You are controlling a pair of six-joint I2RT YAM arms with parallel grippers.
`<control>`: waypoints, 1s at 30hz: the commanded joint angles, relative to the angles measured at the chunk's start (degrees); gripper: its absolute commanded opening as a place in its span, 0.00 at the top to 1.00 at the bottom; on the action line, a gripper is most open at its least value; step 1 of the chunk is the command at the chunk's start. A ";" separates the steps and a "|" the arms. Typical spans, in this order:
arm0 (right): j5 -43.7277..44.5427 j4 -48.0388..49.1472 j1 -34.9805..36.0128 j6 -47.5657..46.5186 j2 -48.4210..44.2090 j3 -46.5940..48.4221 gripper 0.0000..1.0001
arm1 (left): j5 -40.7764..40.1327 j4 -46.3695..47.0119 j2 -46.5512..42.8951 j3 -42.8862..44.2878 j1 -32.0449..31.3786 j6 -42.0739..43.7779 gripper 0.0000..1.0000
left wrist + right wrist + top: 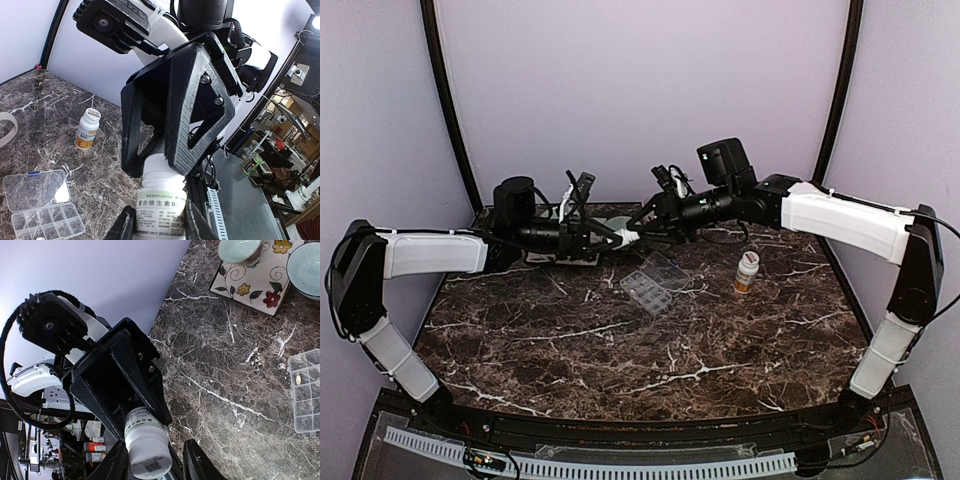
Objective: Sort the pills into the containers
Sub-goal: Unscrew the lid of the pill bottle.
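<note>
A white pill bottle (625,238) with a green-edged label (160,205) hangs in the air between both grippers at the back of the table. My left gripper (161,225) is shut on its labelled body. My right gripper (156,465) sits around the bottle's white cap end (148,452). One of its fingers (197,460) stands a little off the cap, so the jaws are open. The clear organiser box (655,283) lies on the marble with its lid open. It also shows in the left wrist view (40,205) and the right wrist view (306,390), with one small pill (298,380) in a compartment.
An amber pill bottle with a white cap (747,271) stands upright to the right of the organiser and shows in the left wrist view (88,129). A flowered placemat (250,287) with two pale green bowls (239,250) (306,267) lies at the back left.
</note>
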 commanded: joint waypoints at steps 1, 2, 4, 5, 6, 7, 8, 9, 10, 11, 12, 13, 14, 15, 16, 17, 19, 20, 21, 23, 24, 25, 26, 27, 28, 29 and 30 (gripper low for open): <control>-0.42 1.82 -0.31 -0.21 -2.41 -0.98 0.62 | -0.16 -0.26 -1.96 1.65 -0.04 1.29 1.00; -0.58 1.84 -0.27 -0.26 -2.44 -1.06 0.64 | -0.13 -0.22 -1.84 1.71 -0.05 1.24 1.00; -0.49 1.63 -0.26 -0.43 -2.50 -1.12 0.69 | 0.00 -0.12 -1.74 1.95 -0.07 1.12 1.00; -0.49 1.54 -0.26 -0.61 -2.54 -1.15 0.72 | -0.02 -0.13 -1.71 1.94 -0.06 1.11 1.00; -0.63 1.55 -0.27 -0.77 -2.61 -1.16 0.76 | -0.03 -0.25 -1.67 1.94 -0.05 1.19 1.00; -0.76 1.43 -0.23 -0.90 -2.63 -1.09 0.80 | -0.09 -0.35 -1.73 1.95 -0.07 1.23 1.00; -0.89 1.26 -0.12 -1.17 -2.63 -1.03 0.85 | -0.13 -0.38 -1.74 2.03 -0.02 1.22 1.00; -0.82 0.82 -0.01 -1.52 -2.63 -0.88 0.88 | -0.13 -0.32 -1.71 2.03 -0.02 1.16 1.00; -0.76 0.44 0.04 -1.99 -2.63 -0.77 0.91 | -0.08 -0.24 -1.68 2.05 -0.03 0.98 1.00; -0.76 -0.05 0.07 -2.49 -2.63 -0.73 0.93 | 0.02 -0.10 -1.68 2.10 -0.01 0.79 1.00; -0.55 -0.48 0.16 -3.29 -2.71 -0.65 0.95 | 0.23 0.02 -1.62 2.13 -0.02 0.54 1.00; -0.33 -0.93 0.17 -4.28 -2.72 -0.52 0.97 | 0.50 0.09 -1.55 2.24 -0.04 0.31 1.00; -0.16 -1.34 0.18 -5.56 -2.77 -0.46 0.98 | 0.73 0.21 -1.58 2.28 -0.03 0.01 1.00; -0.19 -1.27 0.21 -6.79 -2.95 -0.57 0.98 | 1.06 0.36 -1.59 2.38 -0.03 -0.22 1.00; -0.31 -0.91 0.20 -8.13 -3.17 -0.81 0.98 | 1.41 0.58 -1.61 2.45 0.00 -0.62 1.00; -0.36 -0.65 0.19 -9.32 -3.44 -1.21 0.99 | 1.70 0.77 -1.54 2.55 -0.01 -0.97 1.00; -0.34 -0.24 0.26 -12.54 -3.75 -1.77 0.99 | 2.41 1.08 -1.64 2.64 -0.02 -1.69 1.00; -0.35 0.11 0.26 -14.08 -3.96 -2.13 1.00 | 2.65 1.17 -1.63 2.75 -0.01 -2.04 1.00; -0.28 0.51 0.24 -15.59 -4.34 -2.53 1.00 | 3.09 1.22 -1.77 2.81 0.02 -2.44 1.00; 0.14 1.55 0.26 -18.70 -5.02 -3.35 1.00 | 3.70 1.28 -2.03 3.03 0.09 -3.08 1.00; 0.36 2.03 0.22 -20.19 -5.30 -3.66 1.00 | 4.00 1.28 -2.14 3.22 0.07 -3.45 1.00; 0.50 2.31 0.24 -21.88 -5.47 -3.99 1.00 | 4.34 1.18 -2.26 3.36 0.08 -3.84 1.00; 0.51 2.63 0.23 -23.62 -5.72 -4.24 1.00 | 4.74 1.12 -2.34 3.50 0.14 -4.17 1.00; 0.67 2.59 0.34 -25.18 -5.86 -4.43 1.00 | 5.01 1.00 -2.41 3.66 0.16 -4.37 1.00; 1.11 2.36 0.40 -27.43 -5.90 -4.58 1.00 | 5.23 0.94 -2.46 3.88 0.20 -4.61 1.00; 1.92 1.97 0.56 -29.30 -5.94 -4.59 1.00 | 5.51 0.93 -2.57 3.97 0.16 -4.88 1.00; 2.40 1.82 0.64 -31.07 -6.09 -4.77 1.00 | 5.80 1.00 -2.55 3.97 0.18 -5.28 1.00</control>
